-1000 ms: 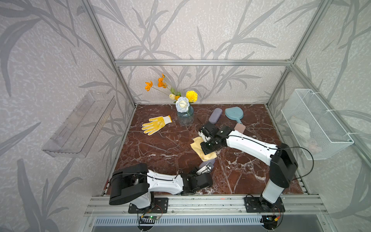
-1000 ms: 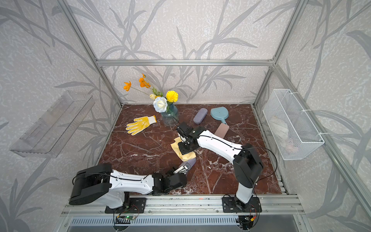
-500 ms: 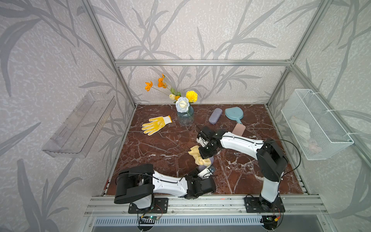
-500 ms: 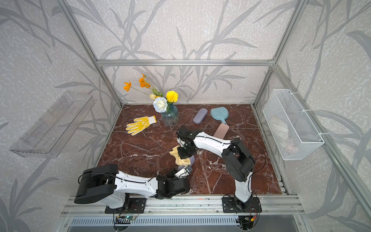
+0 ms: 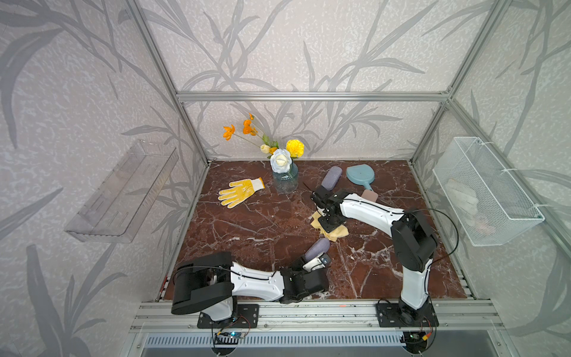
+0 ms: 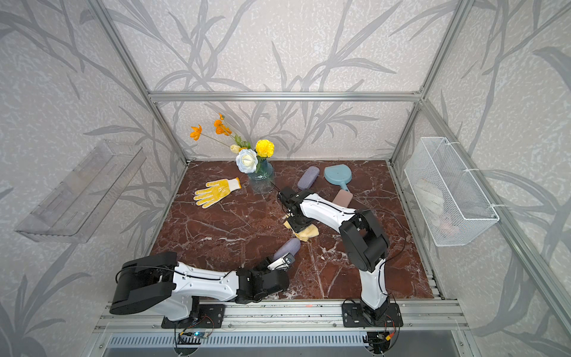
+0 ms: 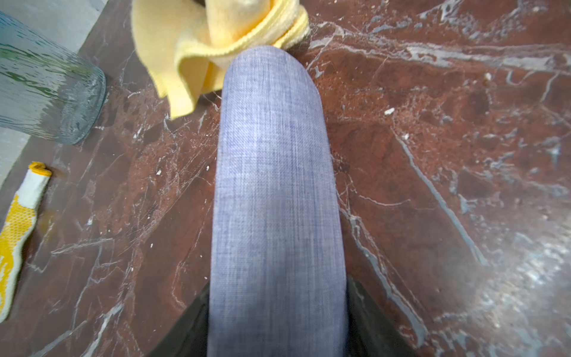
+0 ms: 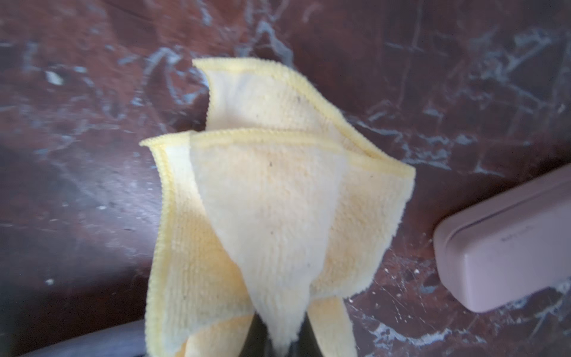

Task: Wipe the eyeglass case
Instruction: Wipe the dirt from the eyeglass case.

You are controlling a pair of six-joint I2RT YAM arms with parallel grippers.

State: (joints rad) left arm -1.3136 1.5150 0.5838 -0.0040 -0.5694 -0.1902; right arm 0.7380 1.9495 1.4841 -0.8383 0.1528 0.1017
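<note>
Mid-wipe, between strokes. Clamping the eyeglass case (image 5: 318, 248) by its near end in the left gripper (image 5: 311, 262), near the front of the table (image 5: 247, 222). Pinching a bunched yellow cloth (image 5: 335, 232) in the right gripper (image 5: 329, 220), just past the case's far tip. Next, probably: bring the cloth back onto the fabric top and drag along its length, holding the case steady. Against half a second ago: cloth drawn back off the case, away from the front edge.

Grey-blue eyeglass case (image 7: 275, 201) in hand, tip touching yellow cloth (image 7: 216, 37).
</note>
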